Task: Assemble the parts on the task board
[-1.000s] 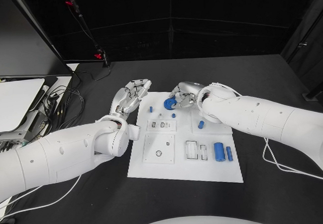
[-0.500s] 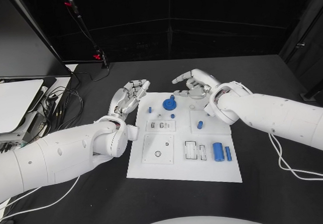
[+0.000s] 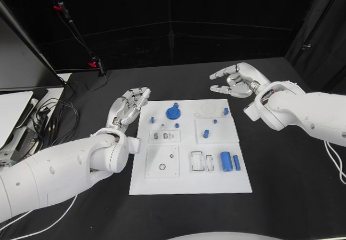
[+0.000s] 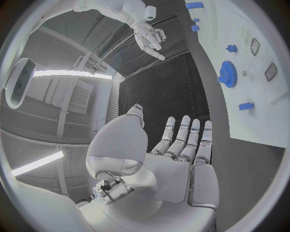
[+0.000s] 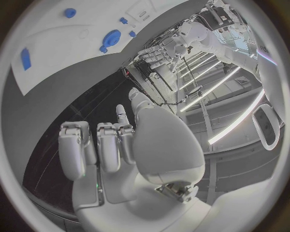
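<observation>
Though the parts look like small rigid plastic pieces, light and probably a little slick, each should want a fingertip pinch rather than a full grasp. Nearest the robot, toward the near right corner of the task board (image 3: 157, 187), a blue cylinder (image 3: 225, 161) lies beside a slimmer blue bar (image 3: 235, 161), just right of two rectangular slots; the cylinder could roll, so taking it across its round sides near the middle seems safest. Farther up, a short blue peg (image 3: 206, 133) lies near the board's centre. Toward the far edge the blue gear (image 3: 172, 112) sits flat, with small blue pins at either side of it; its raised hub looks the best hold, since the toothed rim lies low against the board.

The left hand (image 3: 129, 107) hangs at the board's far left corner, palm flat, fingers straight and apart, holding nothing. The right hand (image 3: 237, 81) is over the bare counter (image 3: 300, 200) beyond the far right corner, fingers loosely curled and parted, empty, well apart from every part.
</observation>
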Controlling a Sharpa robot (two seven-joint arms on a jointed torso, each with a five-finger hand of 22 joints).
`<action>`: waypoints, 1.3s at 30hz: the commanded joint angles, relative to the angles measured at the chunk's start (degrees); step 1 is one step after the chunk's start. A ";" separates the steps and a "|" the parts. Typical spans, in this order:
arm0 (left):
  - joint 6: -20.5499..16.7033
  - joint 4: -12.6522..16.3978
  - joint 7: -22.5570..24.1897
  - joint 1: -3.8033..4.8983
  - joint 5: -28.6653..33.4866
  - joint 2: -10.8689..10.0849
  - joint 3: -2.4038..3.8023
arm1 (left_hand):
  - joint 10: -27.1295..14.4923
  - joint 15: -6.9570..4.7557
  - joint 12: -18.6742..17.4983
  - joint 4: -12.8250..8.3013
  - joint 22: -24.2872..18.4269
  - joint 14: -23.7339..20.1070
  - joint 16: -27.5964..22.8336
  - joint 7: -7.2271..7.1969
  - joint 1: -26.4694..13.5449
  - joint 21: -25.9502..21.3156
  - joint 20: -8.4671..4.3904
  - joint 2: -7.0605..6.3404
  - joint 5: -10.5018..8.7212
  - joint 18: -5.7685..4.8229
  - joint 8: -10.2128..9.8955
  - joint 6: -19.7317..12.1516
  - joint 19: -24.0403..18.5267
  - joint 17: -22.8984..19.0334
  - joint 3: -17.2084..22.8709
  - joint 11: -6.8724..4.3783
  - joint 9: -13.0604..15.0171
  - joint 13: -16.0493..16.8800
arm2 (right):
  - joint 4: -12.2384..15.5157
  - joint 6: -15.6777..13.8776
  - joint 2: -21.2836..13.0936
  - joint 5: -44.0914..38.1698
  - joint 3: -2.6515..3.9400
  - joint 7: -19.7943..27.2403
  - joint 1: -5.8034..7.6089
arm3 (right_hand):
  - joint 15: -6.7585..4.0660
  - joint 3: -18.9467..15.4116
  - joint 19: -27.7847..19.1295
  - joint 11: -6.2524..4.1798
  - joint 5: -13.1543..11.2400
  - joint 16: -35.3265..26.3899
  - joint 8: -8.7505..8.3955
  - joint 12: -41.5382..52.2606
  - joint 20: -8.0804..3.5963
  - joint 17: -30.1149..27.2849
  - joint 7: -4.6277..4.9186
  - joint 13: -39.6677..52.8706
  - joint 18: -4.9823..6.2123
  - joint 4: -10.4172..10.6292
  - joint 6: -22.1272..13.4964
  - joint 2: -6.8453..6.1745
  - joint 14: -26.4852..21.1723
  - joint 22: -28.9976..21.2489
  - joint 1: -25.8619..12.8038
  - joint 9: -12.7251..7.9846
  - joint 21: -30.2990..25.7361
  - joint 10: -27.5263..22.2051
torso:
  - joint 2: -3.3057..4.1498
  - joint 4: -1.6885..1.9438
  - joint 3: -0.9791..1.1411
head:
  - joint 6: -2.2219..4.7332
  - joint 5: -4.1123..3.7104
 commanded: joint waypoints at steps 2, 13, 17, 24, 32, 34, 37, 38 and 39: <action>0.51 -0.01 14.50 0.10 -0.36 -0.05 0.05 | 0.30 0.23 0.29 -0.03 0.07 0.13 0.36 8.85 0.36 0.37 0.39 0.33 0.25 0.88 0.24 0.42 0.04 0.08 -0.34 0.02 -0.07 -0.04 | 0.02 1.40 -2.44 -1.96 -0.03 -1.32 -0.20 | 0.49 -0.16 5.95 0.52 -0.22 0.14 0.07 0.15 0.27 15.08 0.23 15.08 -0.42 -0.21 0.41 0.28 6.16 15.09 -0.11 0.02 0.19 5.96 | 0.01 0.01 -0.01 | 0.18 -1.72; 0.57 -0.07 14.55 0.07 -0.36 -0.40 0.04 | 0.31 0.23 0.30 -0.03 0.13 0.14 0.37 8.85 0.40 0.42 0.39 0.34 0.28 0.88 0.25 0.43 0.11 0.08 -0.36 0.02 -0.06 -0.04 | -4.26 3.03 -3.21 -6.50 -0.06 -3.51 -2.49 | 0.88 -0.78 5.95 0.97 0.49 0.14 -0.39 0.15 0.69 15.08 0.53 15.08 -0.42 -0.40 -0.02 -0.29 6.16 15.09 0.00 -0.17 0.19 5.96 | 0.04 0.17 0.10 | 0.24 -3.16; 0.57 -0.09 14.60 0.06 -0.36 -0.41 0.04 | 0.31 0.23 0.31 -0.03 0.15 0.14 0.37 8.85 0.41 0.44 0.39 0.35 0.29 0.88 0.25 0.43 0.13 0.08 -0.38 0.02 -0.06 -0.04 | -5.88 4.03 -2.53 -7.98 -0.06 -4.00 -3.53 | 0.92 -0.87 5.95 1.02 0.04 0.14 -0.41 0.15 0.75 15.08 0.54 15.08 -0.42 -0.51 0.04 -0.42 6.16 15.09 0.20 -0.18 0.19 5.96 | 0.05 0.23 0.00 | 0.19 -3.13; 0.48 0.00 14.73 0.03 -0.36 -0.55 0.03 | 0.31 0.23 0.31 -0.03 0.15 0.14 0.37 8.85 0.41 0.44 0.39 0.35 0.29 0.88 0.25 0.43 0.13 0.08 -0.38 0.02 -0.06 -0.04 | -8.18 5.39 -1.56 -9.32 -0.06 -4.74 -4.86 | 0.96 -0.91 5.95 1.07 -0.30 0.14 -0.61 0.15 0.82 15.08 0.59 15.08 -0.42 -0.59 -0.24 -0.45 6.16 15.09 0.39 -0.26 0.19 5.96 | 0.09 0.15 -0.08 | 0.01 -2.83; 0.39 -0.04 14.82 0.01 -0.36 -0.54 0.03 | 0.32 0.22 0.32 -0.03 0.13 0.15 0.38 8.85 0.47 0.44 0.39 0.37 0.33 0.89 0.25 0.45 0.12 0.08 -0.42 0.02 -0.07 -0.04 | -9.77 6.26 -0.42 -10.74 -0.05 -5.61 -5.30 | 0.99 -0.93 5.95 1.19 -0.36 0.14 -0.62 0.15 0.84 15.08 0.63 15.08 -0.42 -0.61 -0.22 -0.45 6.16 15.09 0.44 -0.27 0.19 5.96 | 0.07 0.23 -0.06 | -0.10 -2.78; 0.37 -0.03 14.84 0.01 -0.36 -0.55 0.03 | 0.32 0.22 0.32 -0.03 0.13 0.15 0.38 8.85 0.47 0.44 0.39 0.37 0.33 0.89 0.25 0.45 0.12 0.08 -0.42 0.02 -0.07 -0.04 | -9.84 6.72 -0.28 -11.32 -0.05 -6.18 -5.33 | 1.02 -0.95 5.95 1.25 -0.40 0.14 -0.58 0.15 0.86 15.08 0.65 15.08 -0.42 -0.61 -0.13 -0.46 6.16 15.09 0.46 -0.25 0.19 5.96 | 0.07 0.23 -0.04 | -0.16 -2.71; 0.35 0.00 14.84 0.01 -0.36 -0.62 0.03 | 0.32 0.22 0.32 -0.03 0.13 0.15 0.38 8.85 0.47 0.44 0.39 0.37 0.33 0.89 0.25 0.45 0.12 0.08 -0.42 0.02 -0.07 -0.04 | -9.84 7.25 -0.03 -12.04 -0.05 -7.18 -5.36 | 1.07 -0.98 5.95 1.34 -0.51 0.14 -0.56 0.15 0.91 15.08 0.71 15.08 -0.42 -0.63 -0.05 -0.47 6.16 15.09 0.52 -0.24 0.19 5.96 | 0.08 0.17 -0.06 | -0.28 -2.66; 0.34 0.01 14.84 0.01 -0.36 -0.64 0.03 | 0.32 0.22 0.32 -0.03 0.13 0.15 0.38 8.85 0.47 0.44 0.39 0.37 0.33 0.89 0.25 0.45 0.12 0.08 -0.42 0.02 -0.07 -0.04 | -9.84 7.37 0.06 -12.20 -0.05 -7.47 -5.36 | 1.09 -0.97 5.95 1.37 -0.51 0.14 -0.60 0.15 0.93 15.08 0.74 15.08 -0.42 -0.68 -0.11 -0.48 6.16 15.09 0.61 -0.26 0.19 5.96 | 0.06 0.14 -0.06 | -0.37 -2.62; 0.33 0.01 14.84 0.01 -0.36 -0.65 0.03 | 0.32 0.22 0.32 -0.03 0.13 0.15 0.38 8.85 0.49 0.45 0.39 0.38 0.34 0.89 0.25 0.45 0.12 0.08 -0.42 0.02 -0.07 -0.04 | -9.84 7.46 0.15 -12.33 -0.05 -7.75 -5.37 | 1.10 -0.96 5.95 1.38 -0.50 0.14 -0.62 0.15 0.94 15.08 0.75 15.08 -0.42 -0.70 -0.14 -0.47 6.16 15.09 0.65 -0.27 0.19 5.96 | 0.06 0.13 -0.06 | -0.41 -2.58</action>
